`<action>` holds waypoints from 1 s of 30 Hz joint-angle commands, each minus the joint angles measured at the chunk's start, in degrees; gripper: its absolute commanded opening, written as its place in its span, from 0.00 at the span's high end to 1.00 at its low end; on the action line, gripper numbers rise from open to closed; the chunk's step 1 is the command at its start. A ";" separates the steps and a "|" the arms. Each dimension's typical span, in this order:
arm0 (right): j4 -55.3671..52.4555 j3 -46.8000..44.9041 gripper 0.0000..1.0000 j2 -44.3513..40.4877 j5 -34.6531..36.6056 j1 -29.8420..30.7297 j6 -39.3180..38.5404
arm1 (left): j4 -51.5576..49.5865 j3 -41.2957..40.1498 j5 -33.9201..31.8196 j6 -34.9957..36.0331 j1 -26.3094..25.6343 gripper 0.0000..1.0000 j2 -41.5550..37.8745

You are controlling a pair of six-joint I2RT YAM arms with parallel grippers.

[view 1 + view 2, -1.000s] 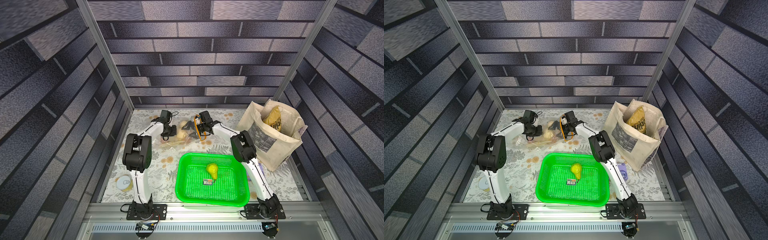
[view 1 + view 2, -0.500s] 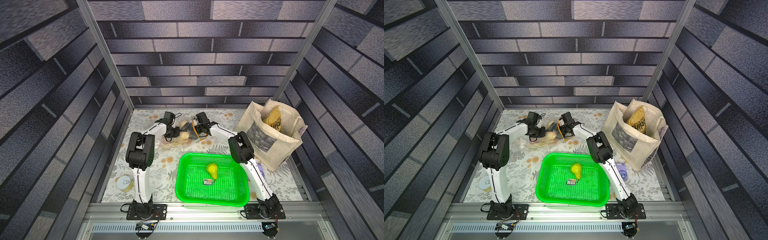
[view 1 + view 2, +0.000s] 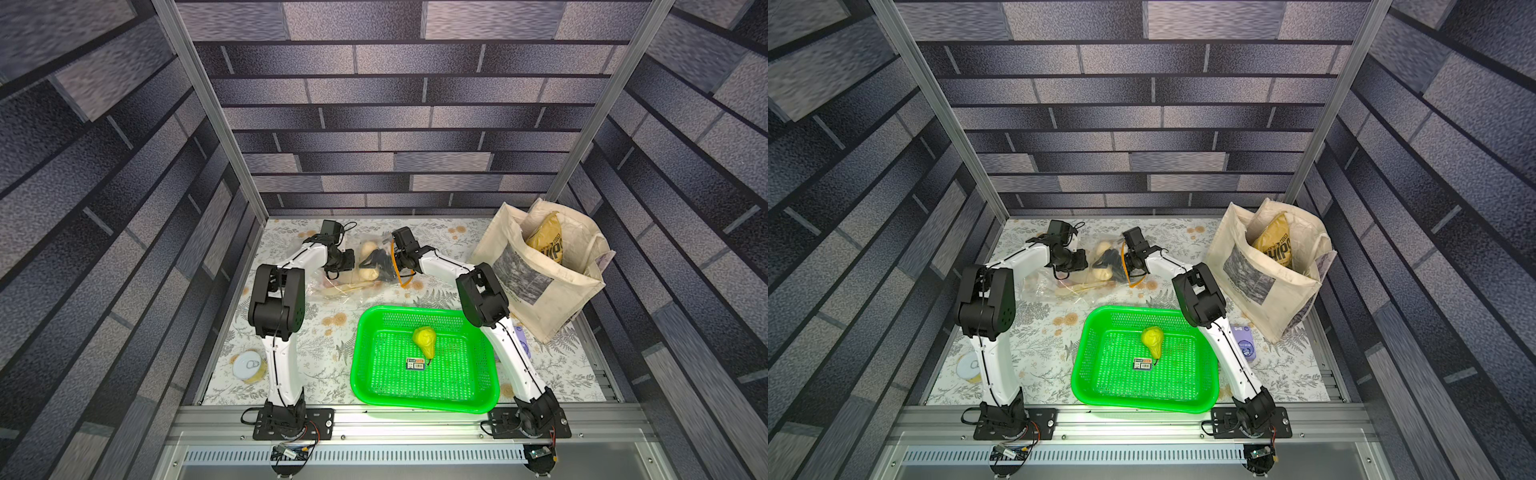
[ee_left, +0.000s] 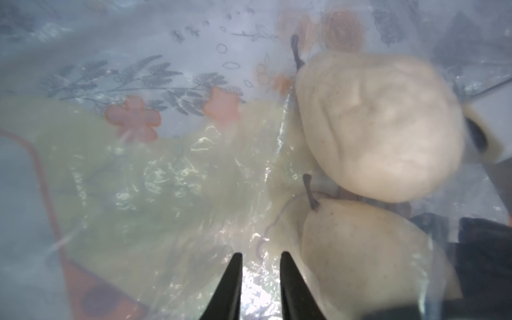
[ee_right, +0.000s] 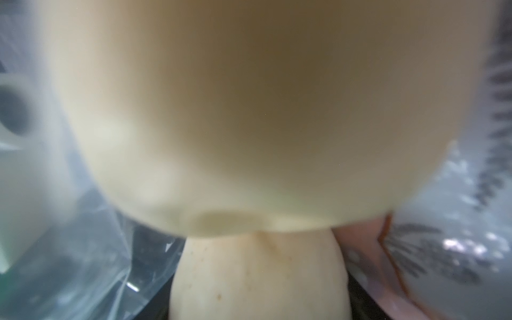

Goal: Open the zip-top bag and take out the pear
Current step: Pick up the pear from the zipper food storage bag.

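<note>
We take this to be the taking-out step. The large crinkly clear plastic zip-top bag point(image 3: 332, 286) lies on the floral tablecloth point(image 3: 324, 357) at the far middle of the table, between the two arms. Its mouth looks open, since the orange zip strip point(image 3: 402, 282) loops round the right arm's wrist.

The right gripper point(image 3: 376, 264) reaches in from the right among two pale pears point(image 4: 379, 127) inside the bag, one just nearer than the other. Its wrist view is filled by one blurred pear touching the second. Its jaws seem to be clenched on fruit.

The left gripper point(image 4: 260, 257) sits at the bag's left side. Its jaws are narrowly parted, with film showing in the gap, and we see nothing firmly caught there. A yellow-green pear point(image 3: 424, 338) lies apart in the bright green perforated plastic basket point(image 3: 415, 308) at the near middle.

Next, we judge, the right jaws need to stay closed round one pear's body. They should then draw it back through the mouth while the left side stops the film dragging along.
</note>
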 commanded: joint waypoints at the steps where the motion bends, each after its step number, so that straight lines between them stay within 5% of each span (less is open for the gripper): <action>1: 0.64 -3.07 0.46 -3.71 0.44 -1.27 -1.04 | -2.62 1.89 1.45 2.81 1.05 0.68 -6.71; 11: -1.05 -4.28 0.45 -6.59 -0.86 -2.85 -4.39 | -0.62 0.58 11.62 3.67 0.41 0.46 -17.67; 16: -4.13 -5.19 0.45 -8.89 -0.36 -3.62 -6.59 | -6.34 2.68 15.15 11.11 -1.15 0.39 -19.73; 22: -5.90 -6.04 0.44 -10.69 -1.47 -4.51 -8.40 | 3.59 -6.72 20.24 16.29 -2.43 0.34 -25.26; 30: -10.31 -6.13 0.43 -13.61 -1.02 -5.10 -12.32 | 4.00 -6.54 17.93 19.13 -5.15 0.29 -24.17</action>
